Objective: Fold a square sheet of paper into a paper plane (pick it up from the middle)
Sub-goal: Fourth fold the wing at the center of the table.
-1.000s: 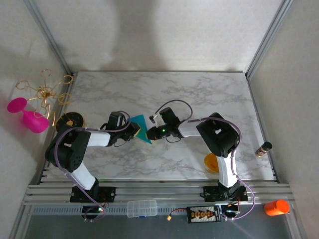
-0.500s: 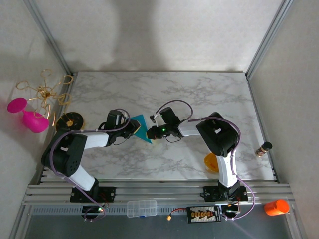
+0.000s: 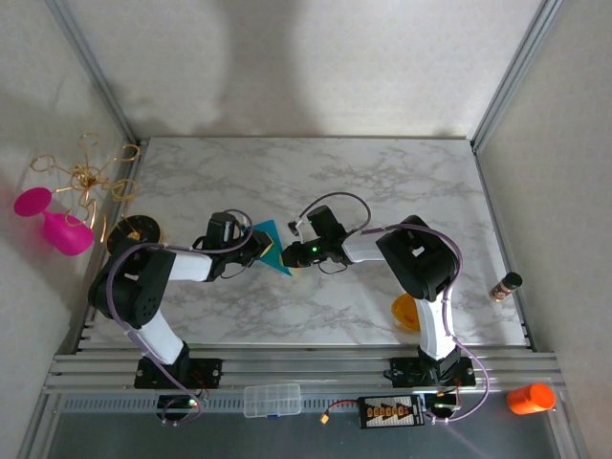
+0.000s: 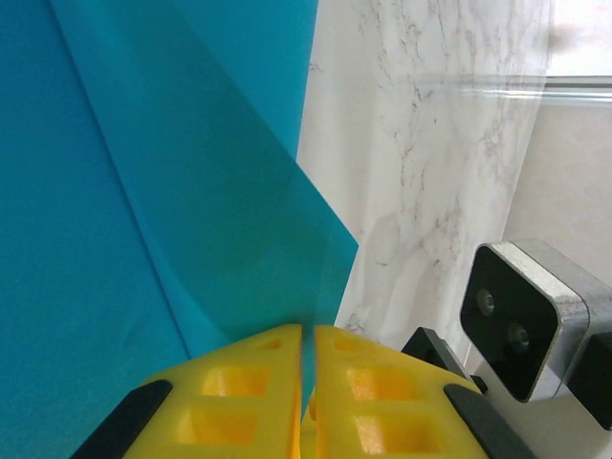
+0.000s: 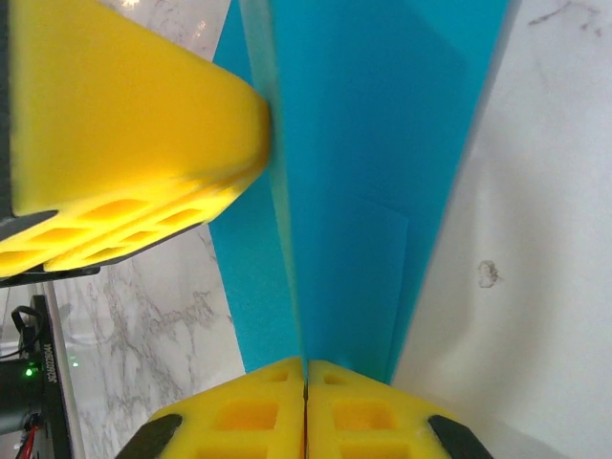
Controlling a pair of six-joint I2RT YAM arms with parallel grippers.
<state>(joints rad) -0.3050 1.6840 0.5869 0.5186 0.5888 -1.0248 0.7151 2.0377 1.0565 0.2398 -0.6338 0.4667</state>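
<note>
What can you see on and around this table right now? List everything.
paper sheet: one, teal-blue, partly folded, mid-table between the grippers
table: one, white-grey marble
bowl: one, orange, table's near edge by the right arm
goblet: one, pink, left of the table
wire ornament: one, gold, left of the table
disc: one, black, table's left edge
bottle: one, brown, right of the table
cup: one, orange, bottom right
plastic box: one, clear, front rail
electronic unit: one, black and yellow, front rail
left gripper: yellow fingers, slightly open at the paper sheet
right gripper: yellow fingers, shut on the paper sheet
</note>
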